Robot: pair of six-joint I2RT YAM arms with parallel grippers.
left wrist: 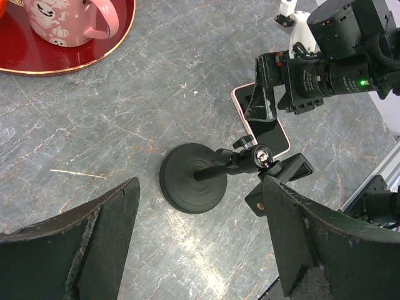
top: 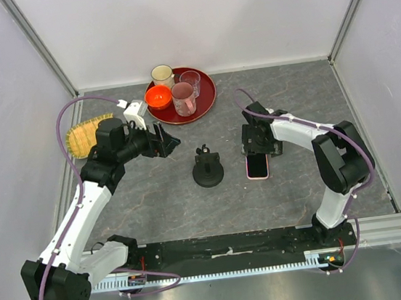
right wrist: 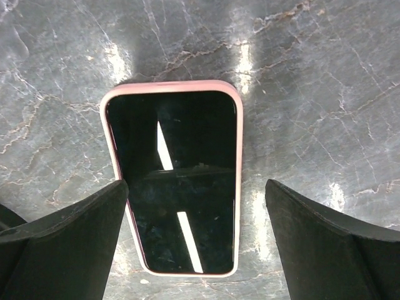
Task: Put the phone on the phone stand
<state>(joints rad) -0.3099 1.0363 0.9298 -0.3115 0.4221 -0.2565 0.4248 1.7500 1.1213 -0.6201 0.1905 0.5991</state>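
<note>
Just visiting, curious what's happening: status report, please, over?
Left gripper open, empty, near the phone stand. Right gripper open over the phone, flat on the table. Nothing blocking.

The left end effector (top: 169,143) hangs left of the phone stand (top: 207,169), fingers spread; the right end effector (top: 259,149) points down, right of it, fingers wide apart.

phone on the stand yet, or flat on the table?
Flat on the table, screen up. The phone lies beside the stand, apart from it; the right gripper is open over it, not gripping.
</note>
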